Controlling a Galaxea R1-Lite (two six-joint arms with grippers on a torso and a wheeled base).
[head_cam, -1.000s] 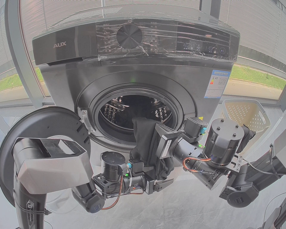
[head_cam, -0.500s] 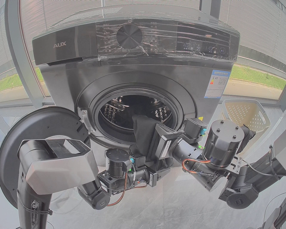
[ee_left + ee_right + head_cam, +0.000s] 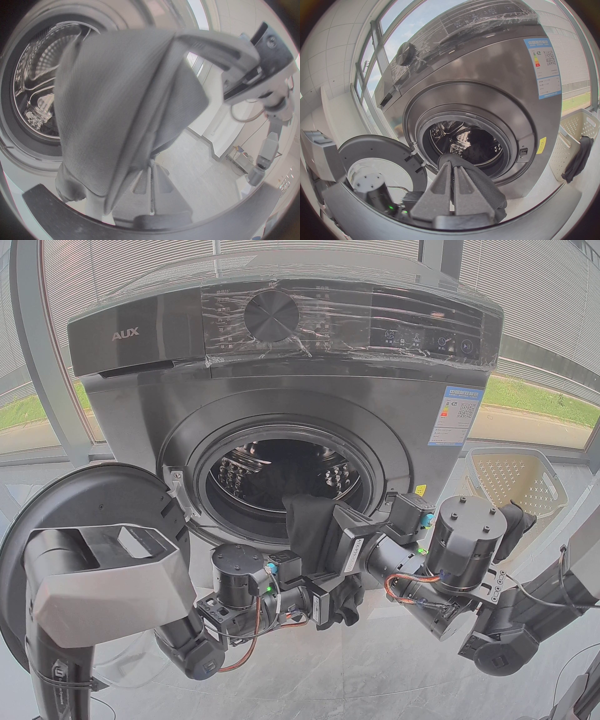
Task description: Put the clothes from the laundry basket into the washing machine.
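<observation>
- Laundry basket [image 3: 552,489] – off to the right pincer's [image 3: 452,167] right, with one dark cloth [image 3: 514,524] hanging over its rim.
- Black garment [image 3: 307,521] hangs from the right pincer, which is clamped on its top just before the drum opening [image 3: 250,474].
- Left pincer [image 3: 151,170], below, is closed on the garment's lower folds – open door [image 3: 81,502] stands to its left.

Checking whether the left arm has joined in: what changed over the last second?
The left gripper rose from beneath the dark garment to its hanging lower end and shut its open fingers on the fabric. The right gripper kept its grip on the garment at the washing machine mouth. The door and laundry basket stayed put.
</observation>
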